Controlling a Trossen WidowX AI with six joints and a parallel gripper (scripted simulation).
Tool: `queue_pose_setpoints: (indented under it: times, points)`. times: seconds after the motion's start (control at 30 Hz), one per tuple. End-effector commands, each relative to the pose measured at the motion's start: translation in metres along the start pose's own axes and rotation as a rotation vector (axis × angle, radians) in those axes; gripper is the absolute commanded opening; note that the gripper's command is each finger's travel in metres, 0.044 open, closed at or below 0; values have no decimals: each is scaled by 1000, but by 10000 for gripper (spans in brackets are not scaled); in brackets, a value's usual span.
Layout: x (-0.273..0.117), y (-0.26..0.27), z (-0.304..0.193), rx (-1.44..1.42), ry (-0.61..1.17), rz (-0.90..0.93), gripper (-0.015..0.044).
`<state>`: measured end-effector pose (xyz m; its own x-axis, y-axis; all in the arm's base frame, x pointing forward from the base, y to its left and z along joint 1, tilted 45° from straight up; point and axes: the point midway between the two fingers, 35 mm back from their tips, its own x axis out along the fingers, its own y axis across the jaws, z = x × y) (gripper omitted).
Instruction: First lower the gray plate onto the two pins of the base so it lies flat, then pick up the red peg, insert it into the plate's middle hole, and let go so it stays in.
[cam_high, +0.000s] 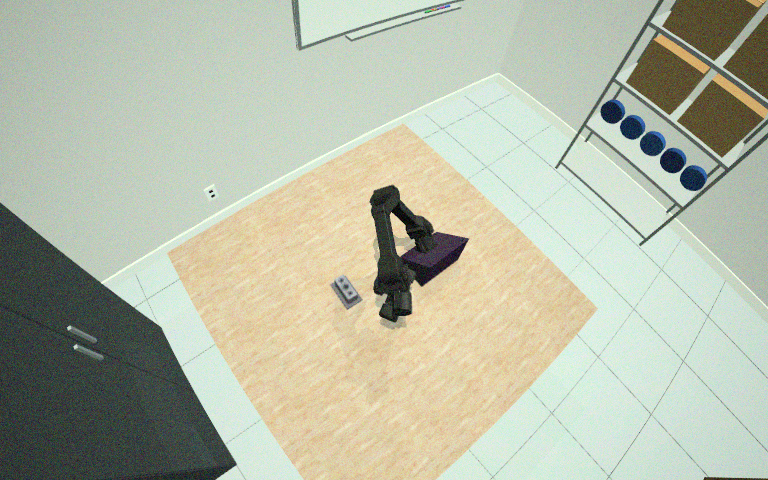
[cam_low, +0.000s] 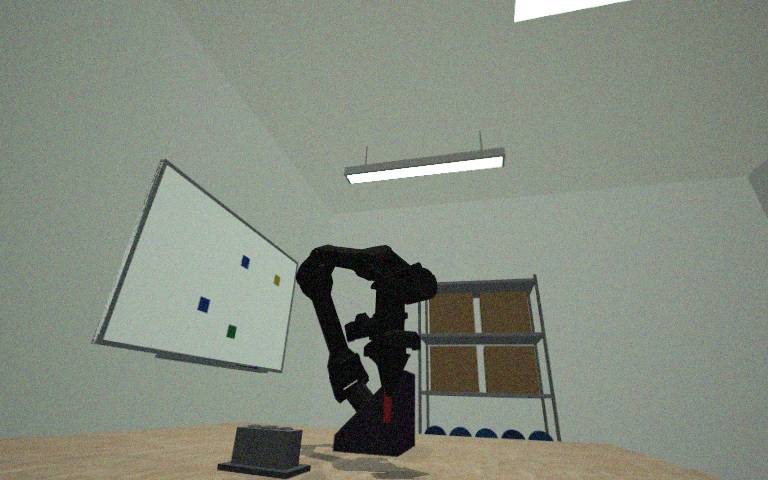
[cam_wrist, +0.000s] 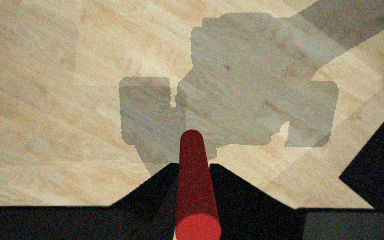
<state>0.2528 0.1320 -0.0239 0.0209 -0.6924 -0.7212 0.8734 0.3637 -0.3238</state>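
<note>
My gripper (cam_high: 394, 309) (cam_low: 387, 391) (cam_wrist: 194, 173) is shut on the red peg (cam_low: 387, 408) (cam_wrist: 196, 192). It holds the peg upright, a little above the wooden top. In the wrist view the peg points down between the two dark fingers, over the arm's shadow. The gray plate (cam_high: 346, 289) (cam_low: 266, 443) lies flat on its base (cam_low: 263, 468), to the left of the gripper and apart from it. Its top shows holes in the top view. The peg is hidden by the gripper in the top view.
The arm's dark purple pedestal (cam_high: 438, 257) (cam_low: 368, 438) stands right behind the gripper. A black cabinet (cam_high: 73, 367) stands at the left. A metal shelf (cam_high: 673, 107) (cam_low: 481, 339) with boxes stands at the right. A whiteboard (cam_low: 198, 283) hangs on the wall.
</note>
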Motion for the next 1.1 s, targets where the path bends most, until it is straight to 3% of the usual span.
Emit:
queue_pose_setpoints:
  times: [0.0,1.07]
  points:
    - [-5,5,13,4,5,14,0]
    - [-8,14,107,10,9,25,0]
